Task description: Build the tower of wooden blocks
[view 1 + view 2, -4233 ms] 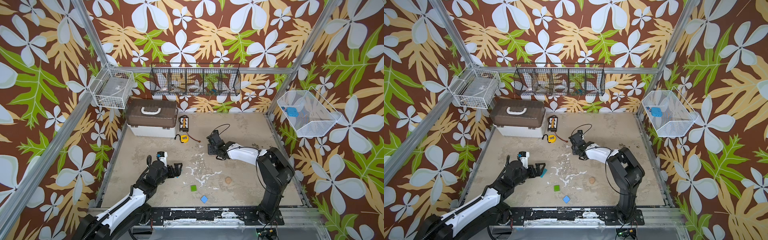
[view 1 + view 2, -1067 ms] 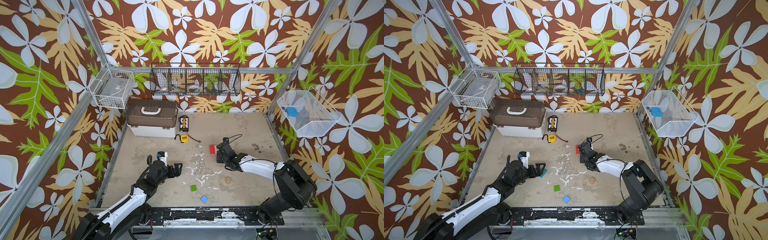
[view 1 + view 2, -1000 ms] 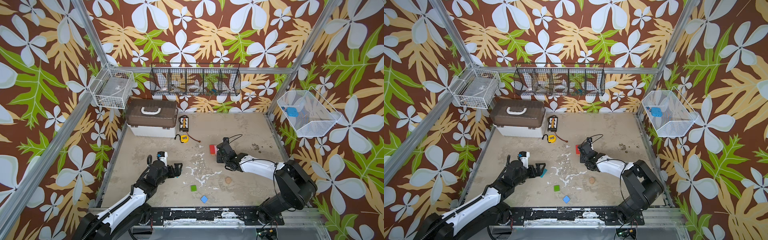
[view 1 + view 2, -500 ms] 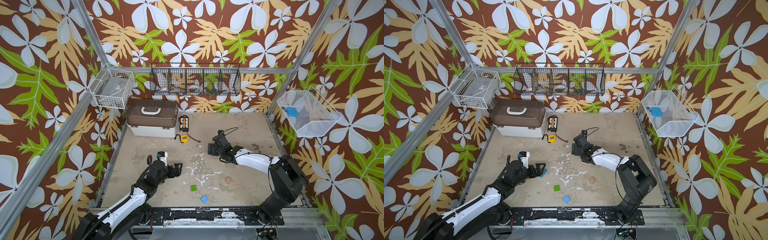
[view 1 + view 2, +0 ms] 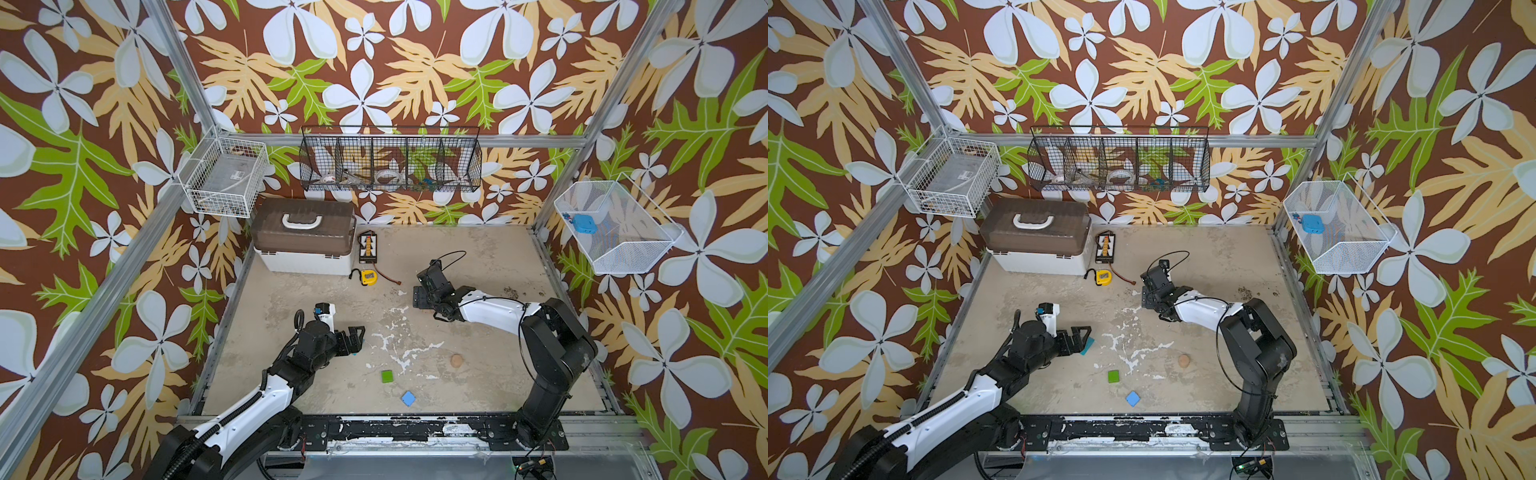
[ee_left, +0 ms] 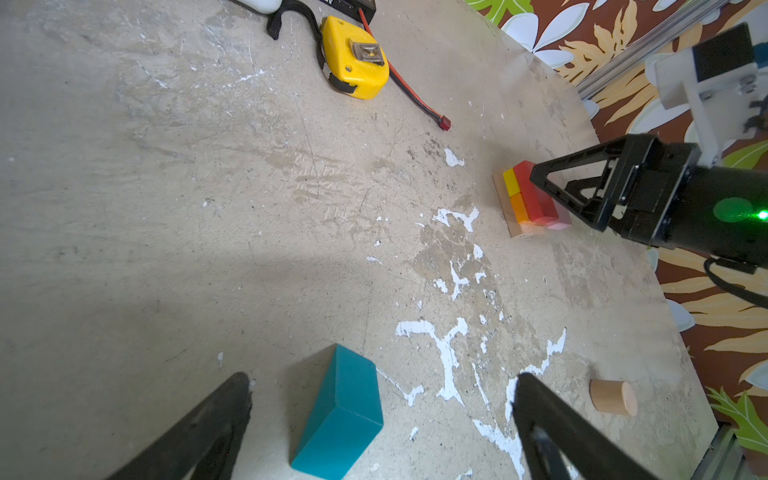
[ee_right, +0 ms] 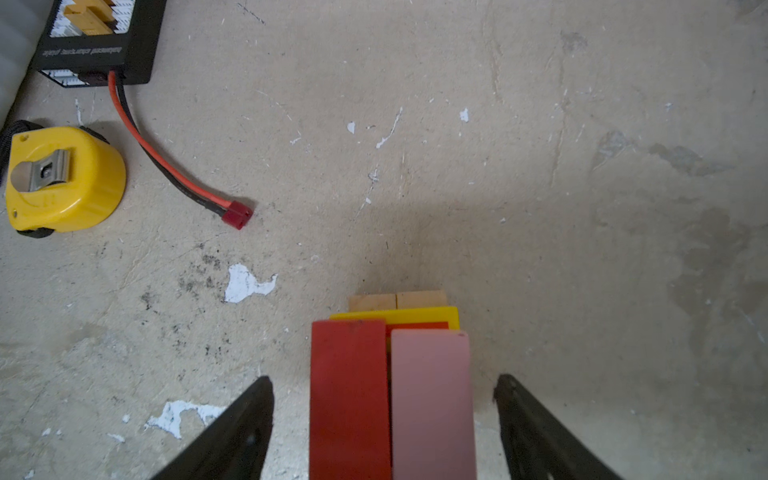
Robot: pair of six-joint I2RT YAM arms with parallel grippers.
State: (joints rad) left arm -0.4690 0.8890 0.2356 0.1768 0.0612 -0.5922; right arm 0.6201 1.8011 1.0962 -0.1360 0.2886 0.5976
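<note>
Right wrist view: right claw (image 7: 382, 379) spread wide, gaps either side of red block (image 7: 349, 399) and pink block (image 7: 430, 403)

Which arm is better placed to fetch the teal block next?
Left: the left claw, open, faces the teal block close in front. The right claw stands open around the tower, farther off.

With jaws spread, left arm (image 5: 270, 392) and right arm (image 5: 494, 309) reach low.

The scuffed tabletop (image 5: 498, 374) carries a lidded box (image 5: 305, 241), charging board (image 5: 368, 248), tape measure (image 5: 368, 276), block stack (image 6: 525, 195), teal block (image 6: 338, 413), green block (image 5: 387, 376), blue block (image 5: 408, 397), wood cylinder (image 5: 457, 360).
</note>
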